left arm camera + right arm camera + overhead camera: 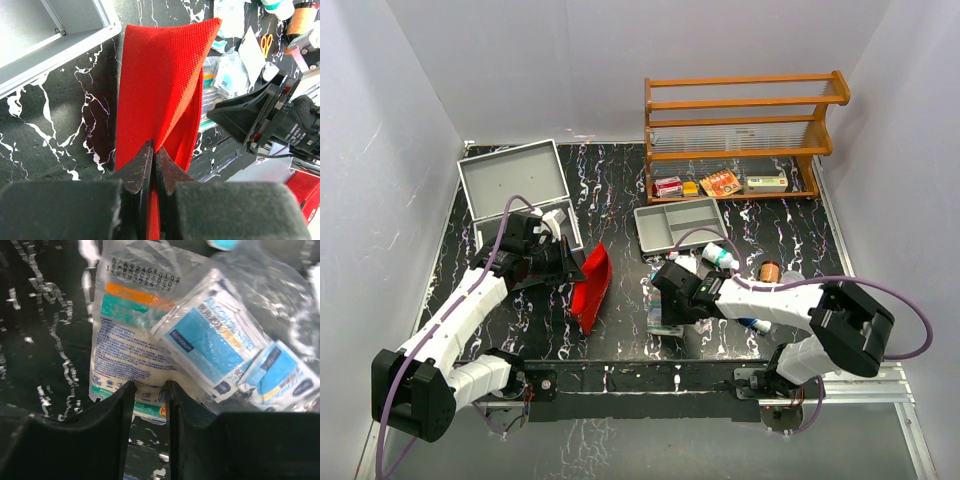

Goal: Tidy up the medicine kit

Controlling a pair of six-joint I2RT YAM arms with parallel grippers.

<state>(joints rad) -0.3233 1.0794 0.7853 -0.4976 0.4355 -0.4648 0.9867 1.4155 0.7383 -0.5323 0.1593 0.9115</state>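
The medicine kit (515, 185), a silver-grey metal case, lies open at the back left; a corner of it (50, 35) shows in the left wrist view. My left gripper (563, 265) (154, 155) is shut on the edge of a red fabric pouch (592, 285) (165, 75) and holds it up on its side, mouth toward the middle of the table. My right gripper (667, 300) (149, 387) is low over a white packet with green and orange print (130, 335). Its jaws stand a little apart with the packet's near edge between them. Blue alcohol-pad sachets (210, 340) overlap that packet.
A grey divided tray (680, 225) sits mid-table. A wooden shelf (740, 130) with small boxes stands at the back right. A white bottle (720, 257), a brown bottle (770, 271) and loose sachets lie around the right arm (260, 115), which is close to the pouch.
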